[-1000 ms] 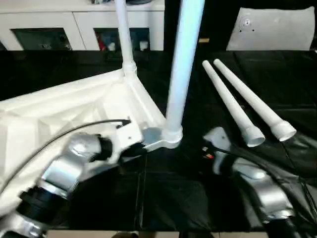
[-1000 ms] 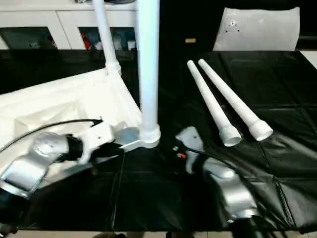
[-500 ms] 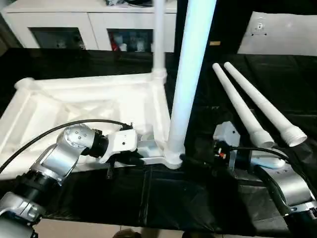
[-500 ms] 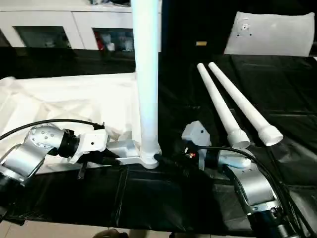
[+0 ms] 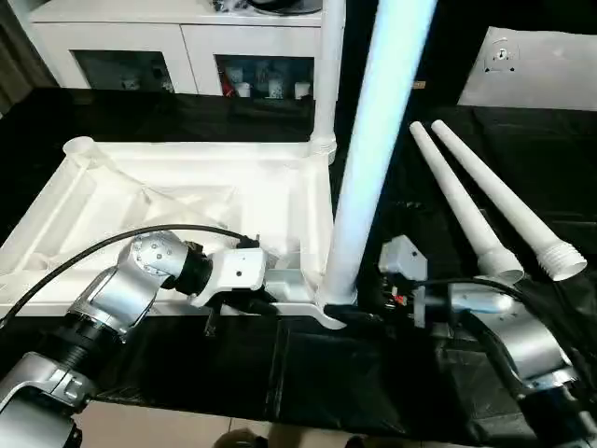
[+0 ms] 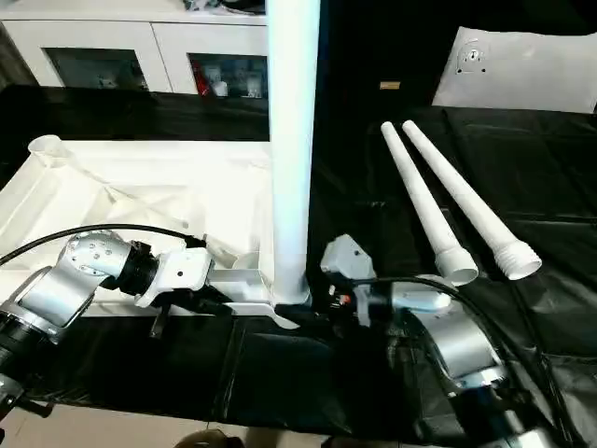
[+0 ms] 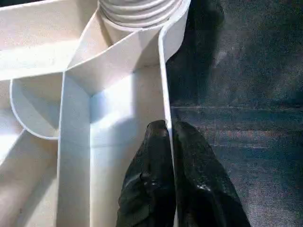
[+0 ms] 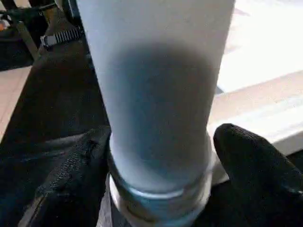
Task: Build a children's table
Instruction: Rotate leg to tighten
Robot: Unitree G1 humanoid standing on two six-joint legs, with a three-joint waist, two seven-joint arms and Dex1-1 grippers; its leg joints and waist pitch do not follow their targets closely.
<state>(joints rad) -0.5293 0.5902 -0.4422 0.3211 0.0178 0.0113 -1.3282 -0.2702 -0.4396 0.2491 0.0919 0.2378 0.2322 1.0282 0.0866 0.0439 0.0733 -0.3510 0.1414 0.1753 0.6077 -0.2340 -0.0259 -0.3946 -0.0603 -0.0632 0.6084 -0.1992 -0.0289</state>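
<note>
The children's table's white tabletop lies ribbed side up on the black cloth. One leg stands in the far right corner socket. A second leg stands in the near right one. Two more legs lie loose to the right. My left gripper is shut on the tabletop's thin front rim, close to the near leg's socket. My right gripper is open around that leg's base, with one finger against it and the other finger just off it.
A white cabinet with glass doors runs along the back. A flat white board lies at the back right. The black cloth ends at the table's front edge just below my arms. A black cable loops over my left forearm.
The whole picture has shifted with my head. My right gripper has drawn in around the near leg's base, its fingers a little narrower. The left stays clamped on the rim.
</note>
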